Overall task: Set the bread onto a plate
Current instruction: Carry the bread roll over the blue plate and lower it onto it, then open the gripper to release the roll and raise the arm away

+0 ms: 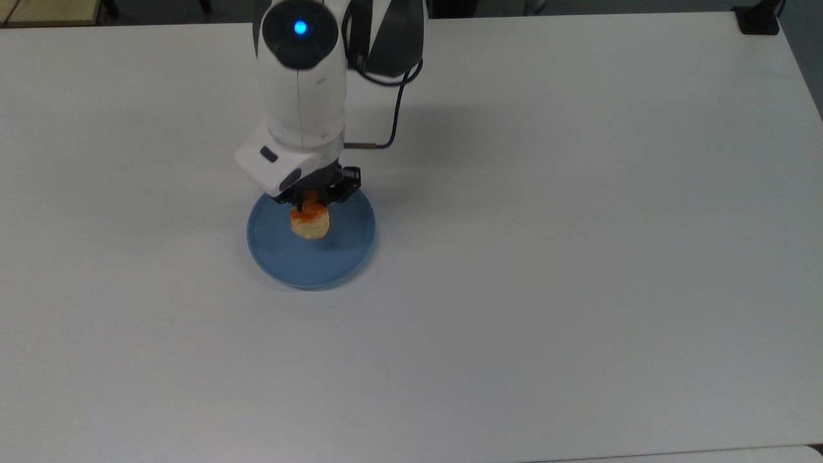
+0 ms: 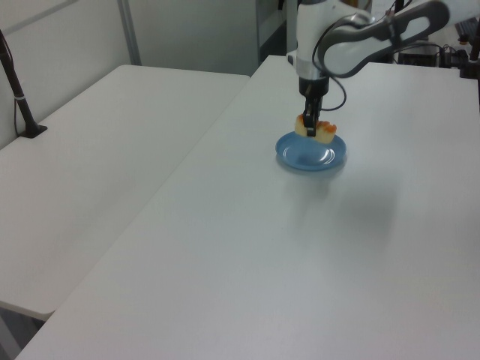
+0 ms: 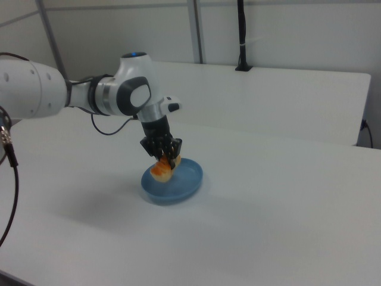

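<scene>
I see the gripper (image 1: 310,204) pinching the bread (image 1: 309,222) between its 2 fingers, the roll hanging just below them, lifted clear of the surface. It hangs over the plate (image 1: 334,260), which lies on the white table (image 1: 578,257) well in from every edge.

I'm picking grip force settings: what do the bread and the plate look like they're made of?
The bread looks like a toy: pale yellow body with glossy orange-brown bumps, probably plastic or foam. The plate looks like smooth light-blue plastic with a raised rim and a soft sheen. The gripper holds the bread above it.
</scene>
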`<control>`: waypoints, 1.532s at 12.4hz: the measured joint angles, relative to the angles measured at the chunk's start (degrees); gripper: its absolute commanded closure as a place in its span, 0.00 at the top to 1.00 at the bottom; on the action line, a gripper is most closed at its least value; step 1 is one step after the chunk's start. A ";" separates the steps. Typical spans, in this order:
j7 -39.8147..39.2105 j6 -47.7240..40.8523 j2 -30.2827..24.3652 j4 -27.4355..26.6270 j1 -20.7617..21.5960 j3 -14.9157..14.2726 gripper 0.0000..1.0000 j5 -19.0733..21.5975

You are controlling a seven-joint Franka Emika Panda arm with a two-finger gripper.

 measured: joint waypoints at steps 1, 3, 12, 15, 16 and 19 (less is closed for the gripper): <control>0.00 1.22 1.84 0.86 -0.40 0.00 0.65 0.00; 0.00 2.75 3.84 1.68 -0.77 0.01 1.00 0.00; 3.06 -1.52 -5.71 2.64 -0.78 0.05 1.00 0.00; 3.42 -16.18 -19.56 0.32 -0.74 0.12 1.00 0.00; 3.42 -19.72 -23.00 -0.48 -0.70 0.19 1.00 0.01; 3.43 -22.79 -26.71 -2.09 -0.69 0.44 1.00 0.04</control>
